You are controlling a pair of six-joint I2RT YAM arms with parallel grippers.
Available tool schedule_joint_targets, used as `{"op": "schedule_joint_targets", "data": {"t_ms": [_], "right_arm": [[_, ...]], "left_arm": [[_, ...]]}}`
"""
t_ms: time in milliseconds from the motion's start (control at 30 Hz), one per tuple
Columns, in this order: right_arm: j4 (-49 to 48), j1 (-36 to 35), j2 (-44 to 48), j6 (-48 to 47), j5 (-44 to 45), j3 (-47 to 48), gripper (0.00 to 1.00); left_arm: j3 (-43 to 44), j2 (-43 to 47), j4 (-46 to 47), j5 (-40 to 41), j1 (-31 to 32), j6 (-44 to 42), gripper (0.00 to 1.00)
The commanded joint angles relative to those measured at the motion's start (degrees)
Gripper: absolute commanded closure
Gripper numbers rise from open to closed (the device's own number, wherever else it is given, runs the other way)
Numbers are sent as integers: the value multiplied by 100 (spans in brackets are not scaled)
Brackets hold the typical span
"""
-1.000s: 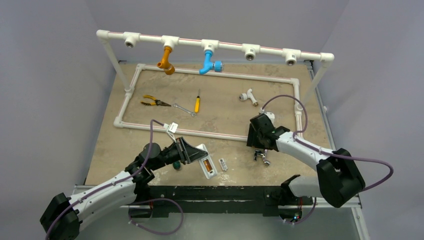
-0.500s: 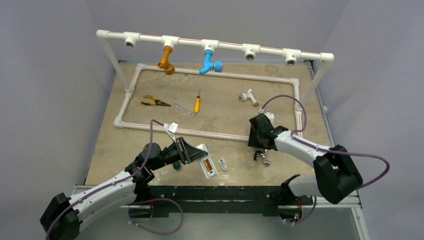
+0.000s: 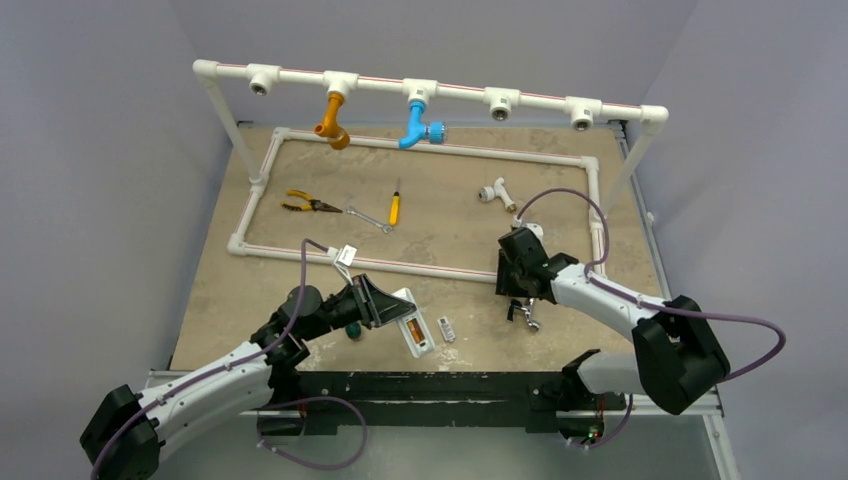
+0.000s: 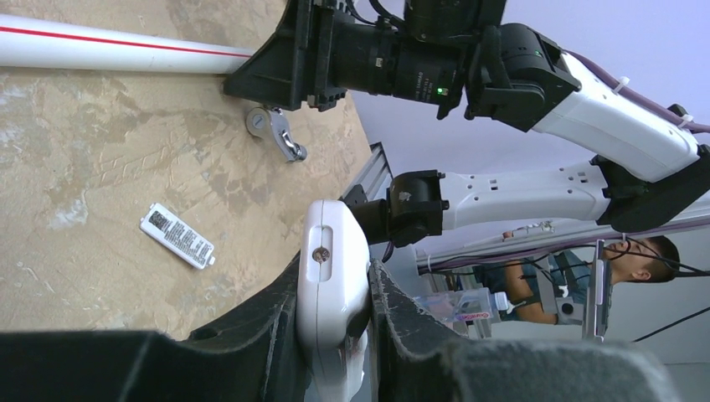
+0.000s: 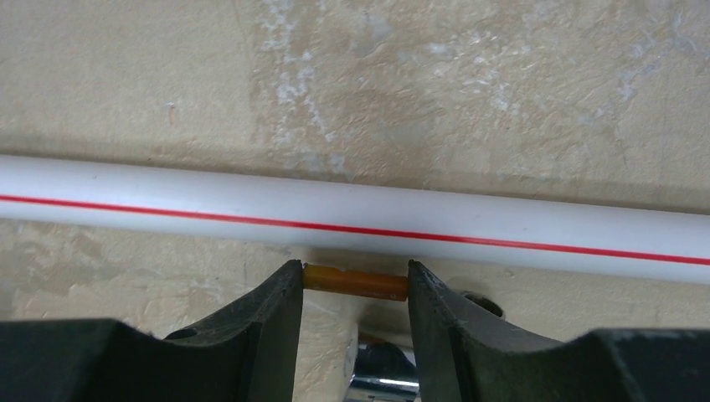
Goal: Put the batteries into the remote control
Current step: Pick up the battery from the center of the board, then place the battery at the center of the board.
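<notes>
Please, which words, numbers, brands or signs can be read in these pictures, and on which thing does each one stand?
No text can be read anywhere.
Small white plate lying flat: dark print, too small to read.
White cable tag: blurred.
Background bottle: red print, blurred.

We see one narrow side and the back of the remote control; the label print is too small.
</notes>
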State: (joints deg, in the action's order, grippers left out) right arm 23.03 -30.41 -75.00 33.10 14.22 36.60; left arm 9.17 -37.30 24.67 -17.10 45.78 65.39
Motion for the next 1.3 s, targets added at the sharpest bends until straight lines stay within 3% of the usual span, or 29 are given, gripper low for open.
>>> {"op": "schedule_joint_targets", "data": {"t_ms": [0,233,667,867,1033,1267], "right_arm": [[-120,-330,292,-29,-165,45,69],[-36,-1245,92,433,141,338,70],[447,-1981,-260,1884,630,343,70],[700,-2212,-644,2312,668,569,53],[781,-2243,-483,2003,787,693,45],[582,-2241,-367,395,225,986,44]], "left_arm": [[111,-86,352,-28,21,9,100],[128,-68,310,-12,24,13,100],[206,36,88,16,19,-20,100],[208,48,113,-12,23,-2,100],[182,183,-8,12,24,-4,100],[169,194,-18,34,19,-8,100]]}}
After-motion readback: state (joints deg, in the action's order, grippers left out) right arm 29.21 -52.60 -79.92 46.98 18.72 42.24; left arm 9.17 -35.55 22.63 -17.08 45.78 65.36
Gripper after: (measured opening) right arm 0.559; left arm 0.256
